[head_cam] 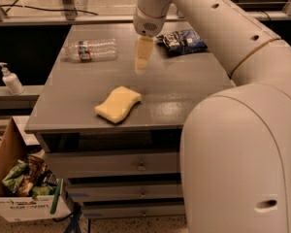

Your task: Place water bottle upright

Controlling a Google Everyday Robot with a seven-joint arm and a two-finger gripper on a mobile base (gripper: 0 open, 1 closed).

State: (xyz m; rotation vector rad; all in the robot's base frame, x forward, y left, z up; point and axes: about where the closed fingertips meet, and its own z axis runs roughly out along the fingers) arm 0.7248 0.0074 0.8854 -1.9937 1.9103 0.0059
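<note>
Gripper over mid-table, bottle down on its side at the back left.

The pale yellow two-finger gripper (141, 67) pointed straight down above the grey metal table top (72, 96), hanging from the white arm (208, 23) that reached in from the right; open or closed, could not tell from where I stood. The small clear ribbed water bottle (89, 49) with its red-and-blue label band lay on its side near the rear left of the top, apart from the gripper and to its left. A wavy yellow sponge (118, 104) sat nearer the front edge. A crinkled blue snack bag (183, 41) lay at the rear right. A white pump dispenser (10, 79) stood on the ledge at left; a cardboard box (7, 164) of packets stood on the floor below.
</note>
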